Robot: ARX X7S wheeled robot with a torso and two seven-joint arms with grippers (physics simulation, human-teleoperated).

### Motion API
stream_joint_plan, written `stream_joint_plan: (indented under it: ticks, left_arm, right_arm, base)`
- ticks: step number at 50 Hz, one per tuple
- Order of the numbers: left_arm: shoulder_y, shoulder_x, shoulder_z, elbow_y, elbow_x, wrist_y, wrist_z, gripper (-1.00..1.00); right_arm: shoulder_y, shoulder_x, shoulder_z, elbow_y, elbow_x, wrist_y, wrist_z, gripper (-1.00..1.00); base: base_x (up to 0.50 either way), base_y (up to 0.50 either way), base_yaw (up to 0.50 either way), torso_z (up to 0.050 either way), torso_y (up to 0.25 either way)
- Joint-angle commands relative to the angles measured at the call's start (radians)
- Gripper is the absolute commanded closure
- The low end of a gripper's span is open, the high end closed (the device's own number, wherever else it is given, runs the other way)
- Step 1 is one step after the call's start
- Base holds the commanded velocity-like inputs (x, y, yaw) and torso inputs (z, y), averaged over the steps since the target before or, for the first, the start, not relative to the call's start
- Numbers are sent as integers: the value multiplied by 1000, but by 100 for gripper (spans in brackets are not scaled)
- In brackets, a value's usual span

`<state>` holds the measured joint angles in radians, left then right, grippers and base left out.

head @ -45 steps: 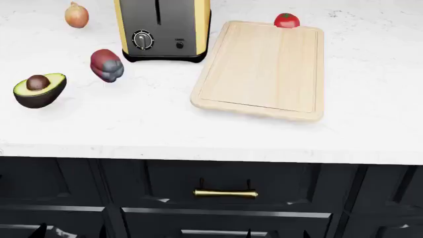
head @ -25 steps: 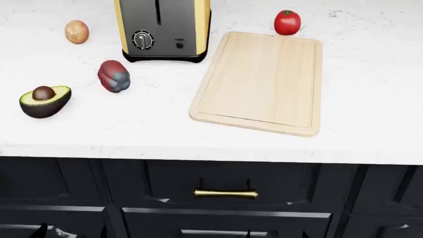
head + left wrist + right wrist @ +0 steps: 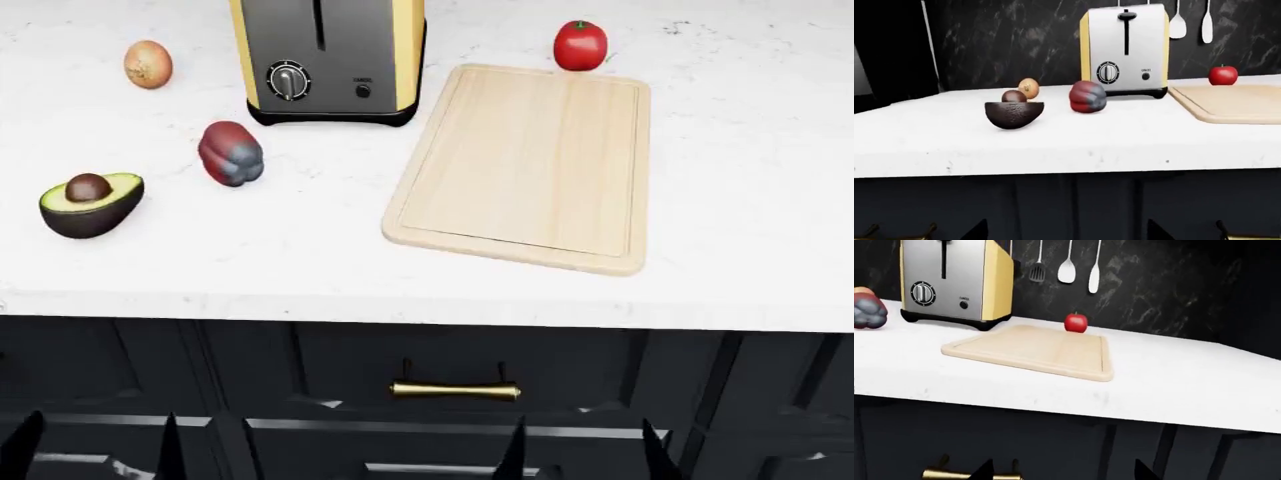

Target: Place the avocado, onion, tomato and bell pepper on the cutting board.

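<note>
Head view, left to right, positions taken from the toaster (image 3: 327, 60).

- Left pincer (image 3: 99, 450): only two dark fingertips visible at lower edge, below bench (image 3: 747, 200) front, far left of and well nearer than toaster. Tips spread wide, nothing between: released.
- Avocado (image 3: 90, 205): on bench, cut face up with pit showing, furthest left of toaster and well toward the front edge. Not on board.
- Onion (image 3: 148, 64): on bench, left of toaster, about level with its front face, apart from it.
- Bell pepper (image 3: 231, 153): on bench, just left of and in front of toaster's left corner, lying on its side, grey-blue end toward the front. Between onion and avocado in depth, touching neither.
- Cutting board (image 3: 534, 160): flat on bench, immediately right of toaster, slightly skewed, far left corner close to toaster's right side. Top bare.
- Tomato (image 3: 579, 45): upright on bench, right of toaster, just beyond board's far edge. Contact with board rim: cannot tell.
- Right pincer (image 3: 582, 450): two dark fingertips at lower edge, in front of dark cabinet with brass drawer handle (image 3: 455, 390), right of and well nearer than toaster. Spread wide, gripping nothing: released.

Right wrist view: utensils (image 3: 1067, 265) hanging on dark wall, right of toaster.
</note>
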<state>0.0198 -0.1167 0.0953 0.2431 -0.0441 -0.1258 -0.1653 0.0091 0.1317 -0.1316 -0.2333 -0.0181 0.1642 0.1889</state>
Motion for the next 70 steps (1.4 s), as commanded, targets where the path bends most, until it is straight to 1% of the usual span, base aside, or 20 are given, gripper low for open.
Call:
stream_joint_plan:
  ticks: [1,9,16,24,26,27,30,32,33,36,39,43,48,54,57,58,61,64,69,70]
  left_arm:
    - [-36,-40,-38,262,-9,-223,29,-100]
    - [-120,-63,-59,447,-49,-455,28,-100]
    - [-258,-75,-99,593,-114,-727,22,-100]
    - [-395,-131,-108,658,-131,-845,38,-100]
    - [-463,-134,-165,670,-154,-910,44,-100]
    - [-480,-161,-150,676,-145,-915,48,-100]
    - [-603,-208,-185,726,-171,-1061,66,-100]
    - [-663,-228,-205,742,-193,-1122,89,-100]
    - [-678,-244,-201,739,-188,-1121,88,-100]
    - [-745,-229,-258,733,-230,-1193,123,-100]
    - [-797,-232,-270,682,-242,-1208,138,-100]
    - [-855,-274,-239,634,-227,-1207,132,-100]
    - [-1000,-278,-251,556,-264,-1288,167,-100]
    - [-1112,-313,-206,462,-253,-1274,168,-100]
    - [-1165,-305,-199,385,-252,-1262,172,-100]
    - [-1199,-268,-245,360,-279,-1314,187,-100]
    - [-1271,-315,-150,284,-258,-1262,195,-100]
    - [-1325,-323,-129,201,-251,-1236,203,-100]
    - [-1355,-317,-109,149,-223,-1191,178,-100]
    - [-1354,-317,-109,139,-217,-1158,177,-100]
  right_arm:
    - [26,8,7,-203,-69,159,-7,-100]
    - [101,23,17,-321,-65,307,-28,-100]
    - [214,57,6,-397,-84,431,-60,-100]
    - [417,149,3,-499,-144,635,-122,-100]
    - [465,160,15,-535,-143,703,-144,-100]
    - [484,171,13,-546,-148,728,-152,-100]
    - [566,198,26,-573,-151,806,-183,-100]
    - [619,202,38,-578,-145,849,-200,-100]
    - [638,205,39,-580,-143,865,-206,-100]
    - [702,213,52,-574,-132,919,-231,-100]
    - [770,228,53,-543,-127,963,-250,-100]
    - [853,257,48,-511,-121,1006,-279,-100]
    - [971,281,37,-442,-115,1052,-304,-100]
    - [1119,313,-19,-348,-115,1089,-332,-100]
    - [1193,330,-54,-284,-117,1098,-344,-100]
    - [1211,331,-61,-265,-116,1095,-348,-100]
    - [1247,328,-70,-188,-111,1068,-350,-100]
    - [1281,318,-76,-127,-104,1046,-354,-100]
    - [1331,320,-92,-49,-100,1018,-362,-100]
    - [1330,323,-98,-48,-100,1019,-365,-100]
  base:
    - [0,0,0,0,0]
    - [0,0,0,0,0]
    - [0,0,0,0,0]
    - [0,0,0,0,0]
    - [0,0,0,0,0]
    - [0,0,0,0,0]
    - [0,0,0,0,0]
    - [0,0,0,0,0]
    - [0,0,0,0,0]
    - [0,0,0,0,0]
    - [0,0,0,0,0]
    - [0,0,0,0,0]
    - [0,0,0,0,0]
    - [0,0,0,0,0]
    - [0,0,0,0,0]
    - [0,0,0,0,0]
    - [0,0,0,0,0]
    - [0,0,0,0,0]
    - [123,0,0,0,0]
    - [207,0,0,0,0]
